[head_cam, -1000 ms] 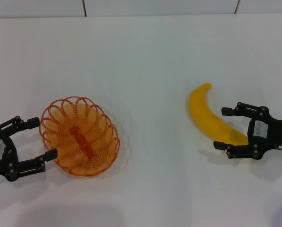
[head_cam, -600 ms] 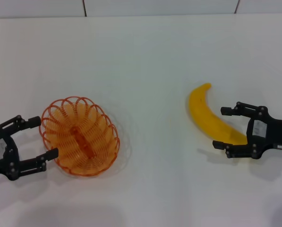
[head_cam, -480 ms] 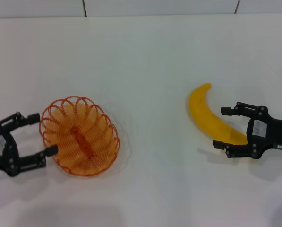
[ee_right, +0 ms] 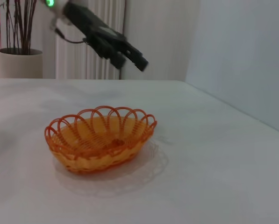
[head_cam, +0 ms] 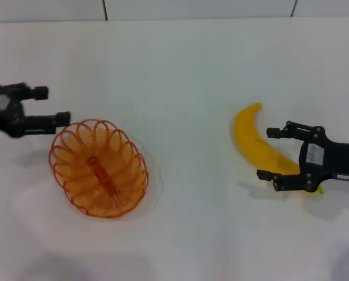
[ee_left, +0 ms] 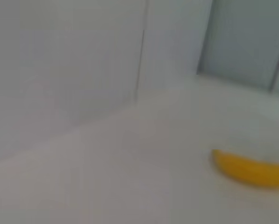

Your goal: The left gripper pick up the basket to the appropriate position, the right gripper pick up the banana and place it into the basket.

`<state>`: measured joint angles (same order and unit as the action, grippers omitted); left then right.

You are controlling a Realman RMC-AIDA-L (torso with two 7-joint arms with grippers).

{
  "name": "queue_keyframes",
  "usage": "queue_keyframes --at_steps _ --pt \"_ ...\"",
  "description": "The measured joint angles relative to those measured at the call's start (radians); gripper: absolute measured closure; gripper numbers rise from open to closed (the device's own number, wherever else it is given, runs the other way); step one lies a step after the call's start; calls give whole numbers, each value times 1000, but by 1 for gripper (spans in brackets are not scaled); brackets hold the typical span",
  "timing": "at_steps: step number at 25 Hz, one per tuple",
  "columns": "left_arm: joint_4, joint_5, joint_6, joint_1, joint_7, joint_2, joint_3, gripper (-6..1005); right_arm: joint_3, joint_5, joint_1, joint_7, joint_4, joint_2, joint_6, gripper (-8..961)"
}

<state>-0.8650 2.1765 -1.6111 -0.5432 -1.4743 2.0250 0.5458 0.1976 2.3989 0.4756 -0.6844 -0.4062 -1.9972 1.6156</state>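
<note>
The orange wire basket (head_cam: 98,168) sits empty on the white table at the left. It also shows in the right wrist view (ee_right: 99,140). My left gripper (head_cam: 57,103) is open and empty. It hovers in the air just beyond the basket's far left rim, apart from it, and the right wrist view shows it (ee_right: 130,53) above the basket. The yellow banana (head_cam: 251,139) lies on the table at the right, and the left wrist view shows it too (ee_left: 251,168). My right gripper (head_cam: 263,152) is open, with its fingers on either side of the banana's near half.
The white table (head_cam: 186,76) stretches across the view with a tiled wall at its back edge. A potted plant (ee_right: 13,51) and a curtain are far off behind the table in the right wrist view.
My left gripper has left the basket's left rim and risen up and away, empty. The basket has stayed put. My right gripper has slid a little left along the banana.
</note>
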Motion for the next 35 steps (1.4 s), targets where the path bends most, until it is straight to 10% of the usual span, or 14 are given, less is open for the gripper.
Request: queue_keyframes --at_steps 12,35 --pt "-154 367 43 -185 10 6 161 121 3 7 33 -6 1 -6 7 61" --pt "118 493 217 -346 -11 9 197 120 3 2 40 -9 1 -6 4 60"
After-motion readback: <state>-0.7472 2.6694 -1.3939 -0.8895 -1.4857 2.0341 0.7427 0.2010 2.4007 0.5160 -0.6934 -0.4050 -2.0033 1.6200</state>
